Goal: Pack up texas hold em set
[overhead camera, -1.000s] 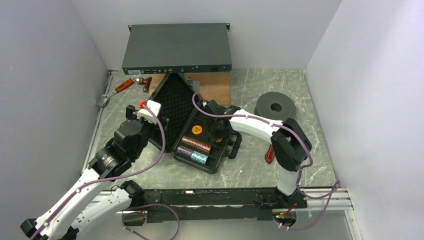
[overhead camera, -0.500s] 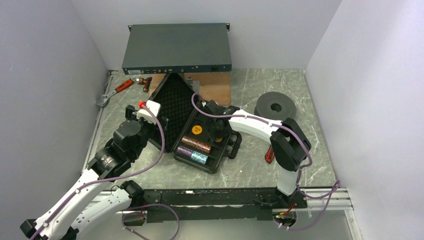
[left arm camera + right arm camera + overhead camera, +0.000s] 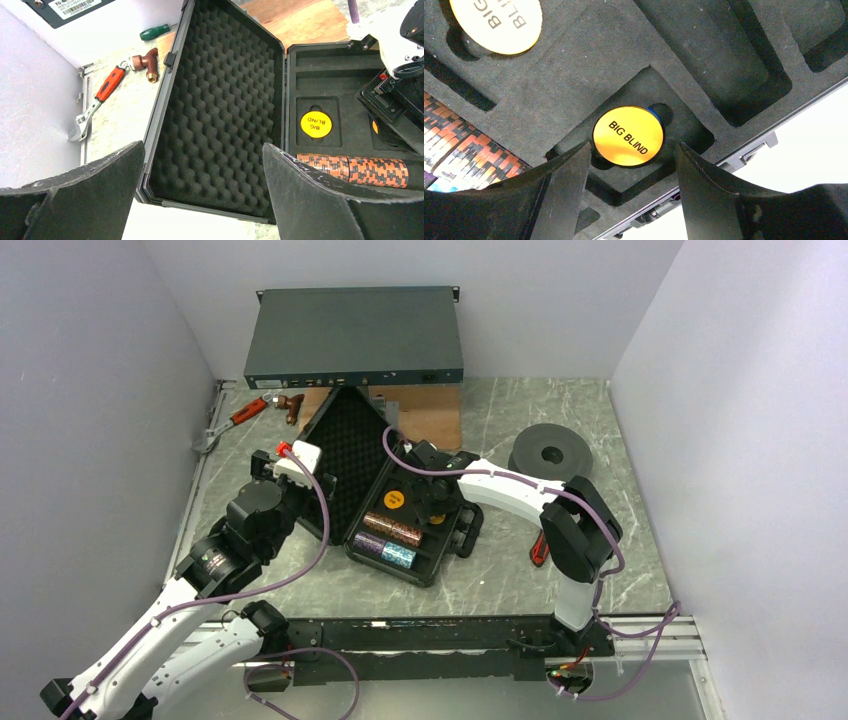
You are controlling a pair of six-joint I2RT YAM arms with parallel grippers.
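Note:
The black case (image 3: pixel 461 531) lies open mid-table, its foam lid (image 3: pixel 220 100) tipped back to the left. In the base lie a yellow disc (image 3: pixel 316 124), a brown chip roll (image 3: pixel 393 528), a purple roll (image 3: pixel 370 543) and a teal roll (image 3: pixel 398 556). My right gripper (image 3: pixel 634 146) hovers open over the base's right side. Between its fingers an orange "BIG BLIND" disc (image 3: pixel 628 136) rests in a foam pocket, untouched, with a blue disc's edge (image 3: pixel 654 112) showing under it. My left gripper (image 3: pixel 203 147) stands wide open and empty near the lid's front edge.
A big grey rack unit (image 3: pixel 355 337) stands at the back. A wooden board (image 3: pixel 430 415) lies behind the case, with a black round weight (image 3: pixel 550 455) at right. A red-handled wrench (image 3: pixel 97 97), brass fitting (image 3: pixel 147 62) and green screwdriver (image 3: pixel 157 32) lie at back left, a red-black tool (image 3: pixel 540 545) by the right arm.
My right gripper's jaws have widened over the case base. Neither arm has shifted noticeably.

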